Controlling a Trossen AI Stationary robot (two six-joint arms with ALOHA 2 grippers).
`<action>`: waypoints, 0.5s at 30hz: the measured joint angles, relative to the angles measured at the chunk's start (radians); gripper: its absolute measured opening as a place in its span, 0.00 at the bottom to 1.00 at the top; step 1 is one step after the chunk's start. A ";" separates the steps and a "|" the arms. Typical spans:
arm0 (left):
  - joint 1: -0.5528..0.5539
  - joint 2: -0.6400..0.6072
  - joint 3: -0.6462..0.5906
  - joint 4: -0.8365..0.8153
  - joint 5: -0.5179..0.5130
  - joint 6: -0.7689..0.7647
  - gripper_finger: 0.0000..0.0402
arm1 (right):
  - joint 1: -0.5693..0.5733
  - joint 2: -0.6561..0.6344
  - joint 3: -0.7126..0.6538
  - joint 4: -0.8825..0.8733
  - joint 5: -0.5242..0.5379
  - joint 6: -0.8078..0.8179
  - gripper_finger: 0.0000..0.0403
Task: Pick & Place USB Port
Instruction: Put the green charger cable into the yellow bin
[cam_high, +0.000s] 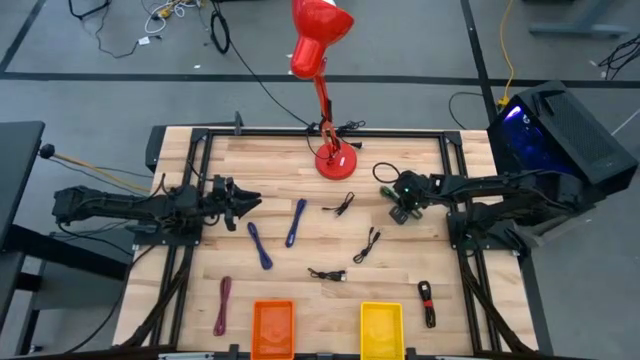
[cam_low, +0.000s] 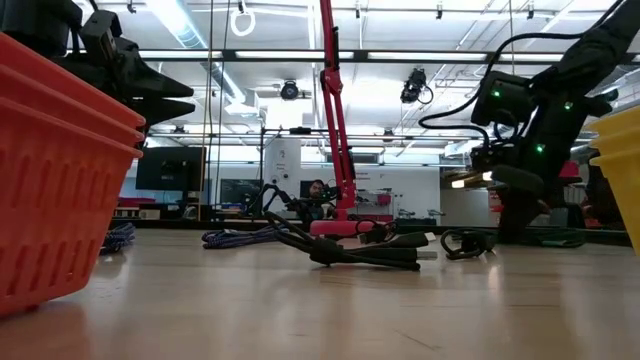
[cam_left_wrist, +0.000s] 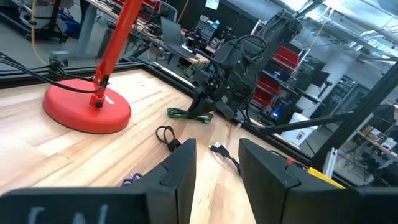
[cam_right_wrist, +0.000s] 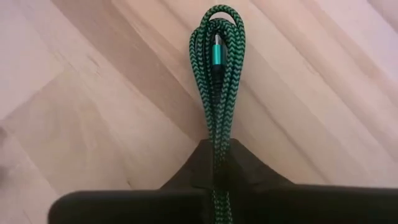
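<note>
The wooden table (cam_high: 420, 300) is occupied by a red desk lamp (cam_high: 333, 160) at its far edge. The right gripper (cam_right_wrist: 216, 177) is clenched on a coiled green braided USB cable (cam_right_wrist: 217, 93) near the far right corner, the loop lying against the wood. The left gripper (cam_left_wrist: 214, 165) is held above the left side, parted and grasping nothing.

Bare wooden surface (cam_high: 400, 270) open lower centre-right; red desk lamp (cam_high: 334, 160) blocks top centre, black coiled cables (cam_high: 367, 244) litter mid-frame.
</note>
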 joint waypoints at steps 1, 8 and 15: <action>0.000 0.000 0.000 0.000 -0.012 0.000 0.31 | 0.000 -0.004 0.019 0.000 -0.004 -0.010 0.03; 0.000 0.000 0.000 -0.002 -0.029 -0.007 0.31 | 0.029 -0.040 0.300 0.040 -0.040 -0.116 0.03; 0.000 0.000 0.000 -0.007 -0.026 -0.007 0.31 | 0.286 0.017 0.540 0.149 -0.080 -0.173 0.03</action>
